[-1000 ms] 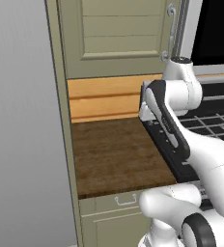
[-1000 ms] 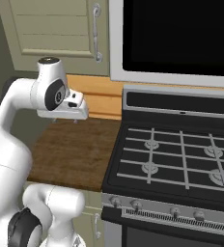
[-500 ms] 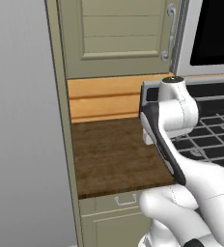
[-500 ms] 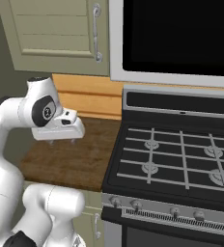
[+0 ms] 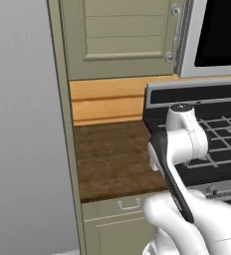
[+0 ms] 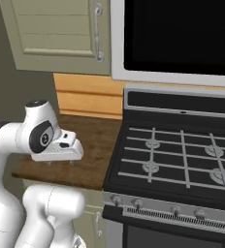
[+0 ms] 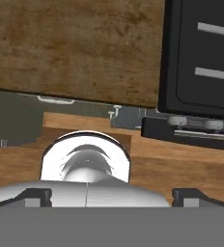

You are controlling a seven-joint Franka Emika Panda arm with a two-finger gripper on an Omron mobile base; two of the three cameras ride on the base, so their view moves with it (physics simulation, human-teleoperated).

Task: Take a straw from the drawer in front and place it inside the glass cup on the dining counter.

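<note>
Under the front edge of the short wood worktop (image 5: 115,159) sits the drawer (image 5: 129,205), sage-green with a small silver handle (image 5: 129,203), closed flush beneath the planks; the hand view looks down on the same handle (image 7: 56,100) just past the worktop's near edge. At the worktop's right edge, touching it, stands the black stove (image 6: 177,164) with its grey grates and a row of knobs (image 6: 175,209) along the front. Behind the worktop runs a pale wood backsplash (image 5: 110,102), and above that hangs a sage-green cabinet door (image 5: 122,35) with a silver handle near its right side. A dark panel framed in white, which may be a microwave (image 6: 180,36), hangs over the stove. The gripper (image 6: 60,162) hovers over the worktop's front left corner as the right base view shows it, pointing downward with its short tips showing below the white hand; the jaws stand wide apart and empty, each dark tip at an opposite bottom corner of the hand view. A tall grey panel (image 5: 23,124) borders the worktop's left side.
</note>
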